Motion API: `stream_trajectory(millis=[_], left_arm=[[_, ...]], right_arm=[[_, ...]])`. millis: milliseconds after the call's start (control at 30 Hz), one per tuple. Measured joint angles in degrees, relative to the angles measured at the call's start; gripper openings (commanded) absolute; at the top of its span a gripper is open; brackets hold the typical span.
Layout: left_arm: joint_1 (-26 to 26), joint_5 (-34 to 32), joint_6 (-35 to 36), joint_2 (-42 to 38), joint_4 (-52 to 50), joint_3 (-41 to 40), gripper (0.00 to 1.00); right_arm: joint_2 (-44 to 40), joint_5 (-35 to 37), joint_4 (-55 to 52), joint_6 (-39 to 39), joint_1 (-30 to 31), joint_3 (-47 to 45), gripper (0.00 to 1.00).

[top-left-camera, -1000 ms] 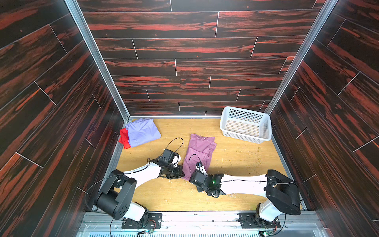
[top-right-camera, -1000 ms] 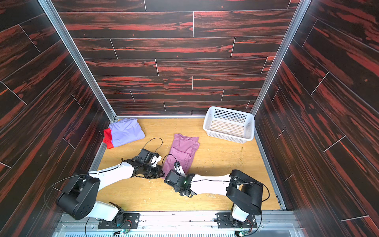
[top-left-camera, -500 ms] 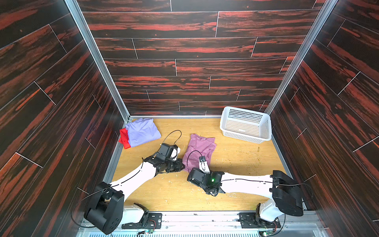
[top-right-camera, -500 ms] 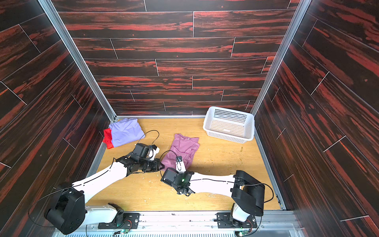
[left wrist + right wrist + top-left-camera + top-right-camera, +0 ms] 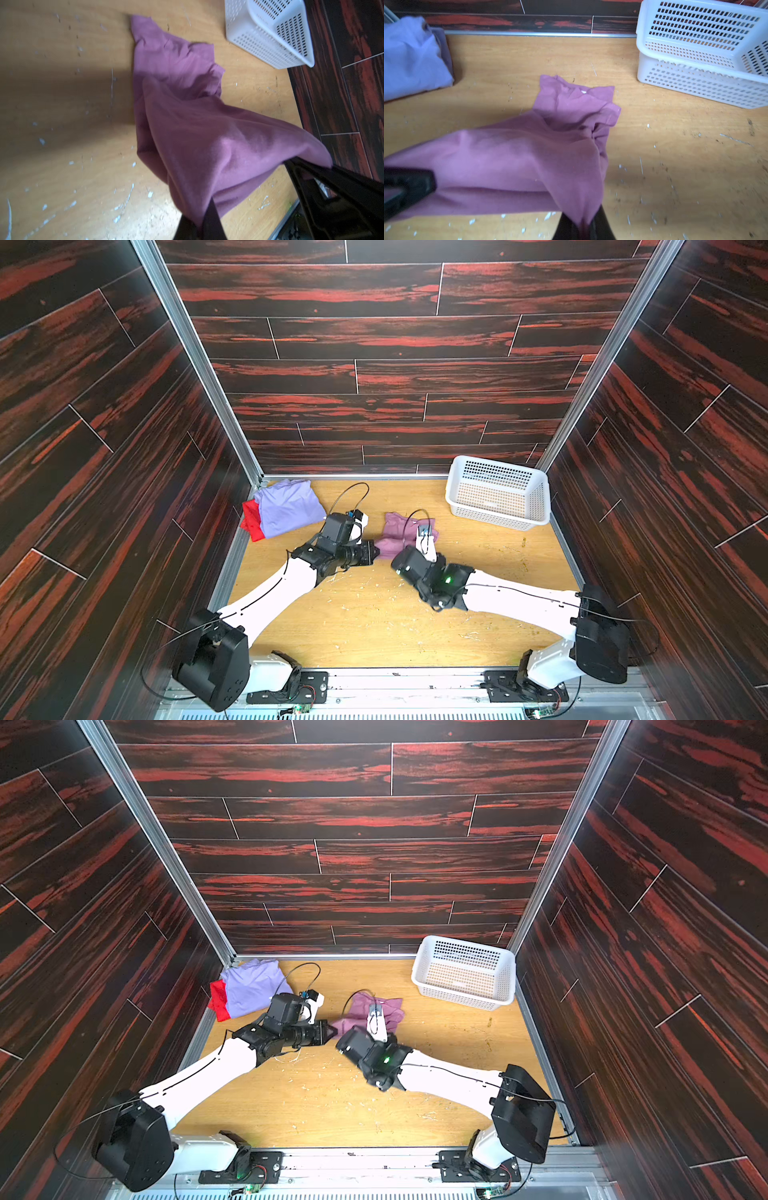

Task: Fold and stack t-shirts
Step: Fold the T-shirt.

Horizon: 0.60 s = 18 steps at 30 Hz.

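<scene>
The pink-mauve t-shirt [image 5: 401, 529] [image 5: 365, 1011] lies bunched mid-table, its far part on the wood and its near edge raised. My left gripper [image 5: 376, 551] [image 5: 202, 225] is shut on one near corner of it. My right gripper [image 5: 395, 559] [image 5: 584, 225] is shut on the other corner, a short way to the right. Cloth [image 5: 197, 135] [image 5: 529, 155] sags between the two grips. A lavender t-shirt [image 5: 289, 508] [image 5: 411, 58] lies folded on a red t-shirt [image 5: 251, 522] at the back left.
A white perforated basket [image 5: 496, 493] [image 5: 695, 62] stands at the back right corner. Dark wood-grain walls close three sides. The wooden table [image 5: 374, 626] is scuffed with white flecks. Thin black cables loop above both wrists.
Both grippers have moved away from the front edge toward the back, carrying the pink-mauve shirt's near edge over the rest of it. The shirt now looks shorter and more bunched.
</scene>
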Motion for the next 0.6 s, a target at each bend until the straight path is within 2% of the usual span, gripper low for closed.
stream_trajectory(millis=[300,600], left_arm=[[0.02,-2.64,2.23,9.44,3.93,9.35,0.00],[1.77,-1.42,3.02,20.68,5.05,17.00,0.00]], right_arm=[[1.01,-7.17,9.38,-11.45,-9.73,0.07,0.00],[6.56,-11.56,14.73,-14.53,-14.64,0.07,0.00]])
